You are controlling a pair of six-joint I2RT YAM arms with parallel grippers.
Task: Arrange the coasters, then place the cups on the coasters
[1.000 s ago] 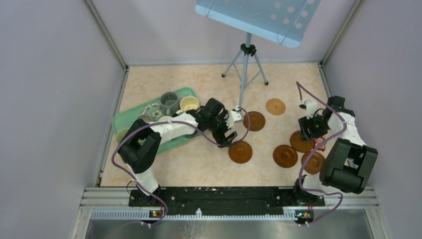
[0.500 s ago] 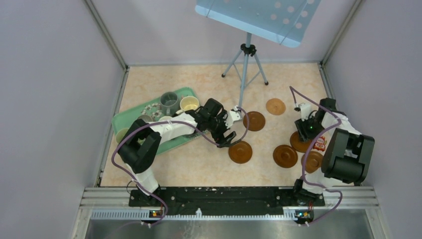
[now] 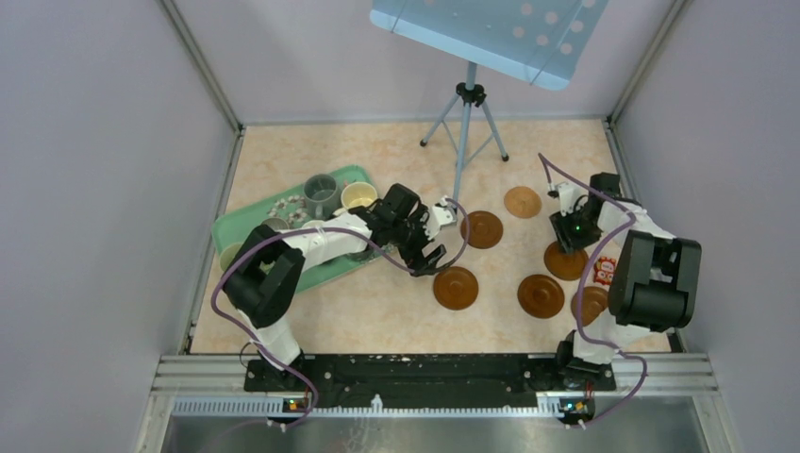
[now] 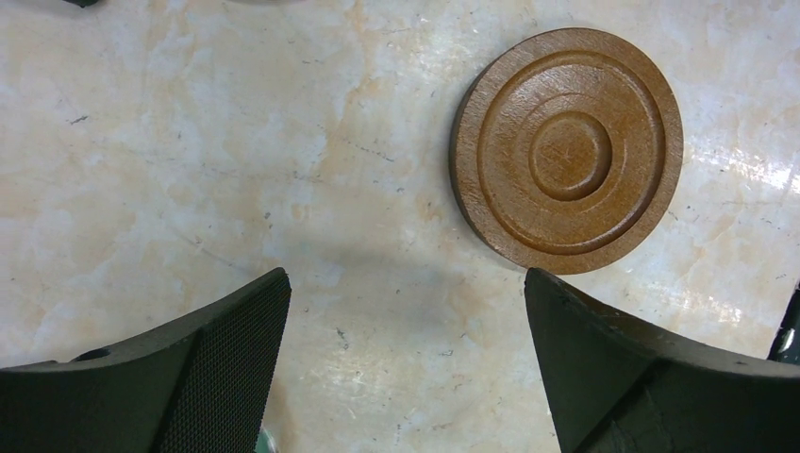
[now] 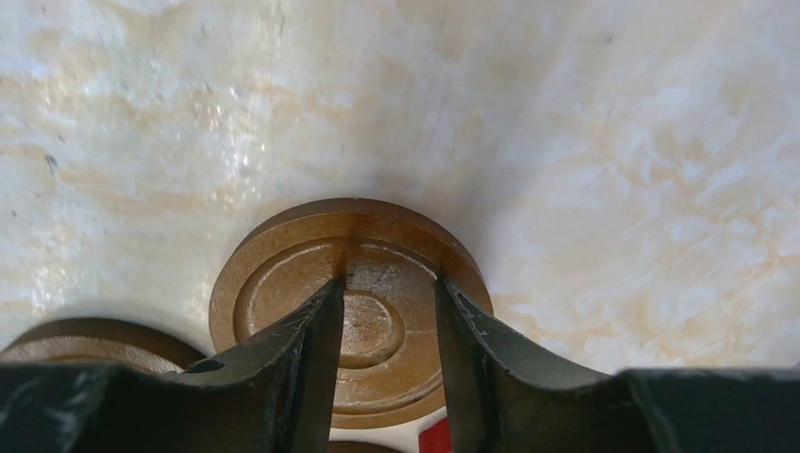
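As viewed from above, shows six coasters [image 3: 541, 295] scattered over the right half of the pale marbled surface [image 3: 377, 311], all round, flat and brown. Puts the lightest coaster [image 3: 522, 201] farthest back and a half-hidden coaster [image 3: 587, 304] under the right arm. Shows the cups [image 3: 322, 192] bunched on the green tray [image 3: 243, 225] at the left. Places the left hand [image 3: 429, 253] between the tray and the middle coaster [image 3: 456, 287], just beside the latter. Places the right hand [image 3: 569, 243] over the right coaster [image 3: 566, 266], with a small red packet [image 3: 605, 271] just beside it.

From the left wrist, shows the left hand [image 4: 406, 283] spread wide, dark textured fingers [image 4: 217, 359] low in frame and bare surface between them. Sets the middle coaster [image 4: 566, 149] just beyond one fingertip: wood-brown, with a raised rim, a ringed groove, a round central boss and fine scratches.

From the right wrist, shows the right hand [image 5: 389, 283] narrowed, with a slim gap between its fingers [image 5: 302, 359] and the tips over the right coaster [image 5: 283, 283], astride its boss. Cannot tell whether pinching or merely hovering. Shows the same rim and rings, worn paler at the centre. Catches another brown edge at lower left and the red packet [image 5: 436, 436] at the bottom.
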